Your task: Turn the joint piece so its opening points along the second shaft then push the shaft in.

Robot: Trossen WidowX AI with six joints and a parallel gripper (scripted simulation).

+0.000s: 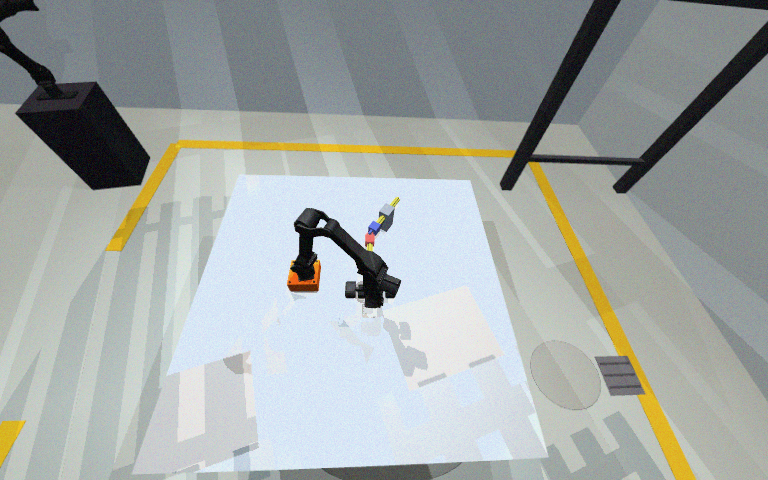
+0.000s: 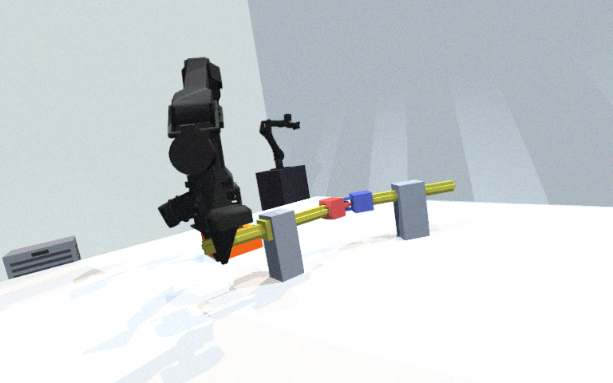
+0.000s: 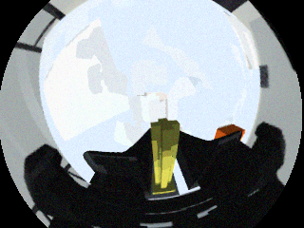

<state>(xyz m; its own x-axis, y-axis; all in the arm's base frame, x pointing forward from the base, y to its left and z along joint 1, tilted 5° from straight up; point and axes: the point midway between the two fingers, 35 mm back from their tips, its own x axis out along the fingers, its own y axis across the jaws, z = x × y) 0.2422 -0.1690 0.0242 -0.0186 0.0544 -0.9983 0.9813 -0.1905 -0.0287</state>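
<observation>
My gripper (image 2: pixel 223 254) (image 3: pixel 159 129) is shut on the rear part of the second shaft (image 2: pixel 246 236) (image 1: pixel 369 247), which is yellow and ribbed. This shaft passes through the near grey block (image 2: pixel 285 248), and its square collar (image 2: pixel 266 229) sits against the block's rear face. Its front end reaches the red joint piece (image 2: pixel 332 207) (image 1: pixel 369 240), with no gap visible; the depth inside is hidden. The red piece is hinged to the blue piece (image 2: pixel 361 202) (image 1: pixel 373 227), on the first shaft (image 2: pixel 440 187) (image 1: pixel 395 200), held in the far grey block (image 2: pixel 413 212) (image 1: pixel 387 212).
The arm's orange base (image 1: pixel 304 279) (image 2: pixel 247 247) (image 3: pixel 230 131) stands left of the shafts in the top view, on the pale table top (image 1: pixel 271 215). The arm hides the near block there. A black pedestal (image 1: pixel 84 135) (image 2: pixel 282 187) with another arm stands beyond the table.
</observation>
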